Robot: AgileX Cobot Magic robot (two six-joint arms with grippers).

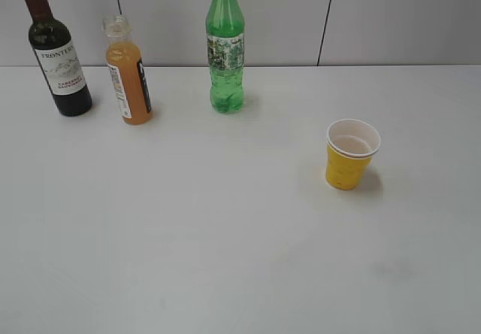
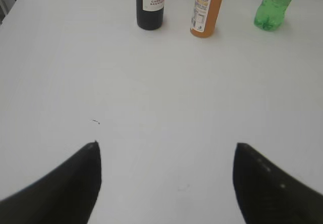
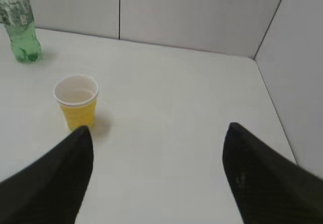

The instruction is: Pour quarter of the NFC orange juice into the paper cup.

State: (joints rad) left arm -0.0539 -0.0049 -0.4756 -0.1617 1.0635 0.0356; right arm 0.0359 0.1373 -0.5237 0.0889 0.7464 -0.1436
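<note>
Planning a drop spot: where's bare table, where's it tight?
Free: the whole near half of the table, and the stretch between the green bottle and the paper cup. Also right of the cup. Crowded: back-left row, where the wine bottle and NFC orange juice stand close.

We see a plain white table (image 1: 225,259) that meets a pale panelled wall at its far edge. Four things stand upright on it. Along the back, from left to right, are a dark wine bottle (image 1: 58,56), the NFC orange juice (image 1: 128,72) just beside it with its neck uncapped, and a tall green bottle (image 1: 225,48) further right. The paper cup (image 1: 350,154) stands alone, well apart from the bottles, nearer the front and to the right, with its mouth facing up.
</note>
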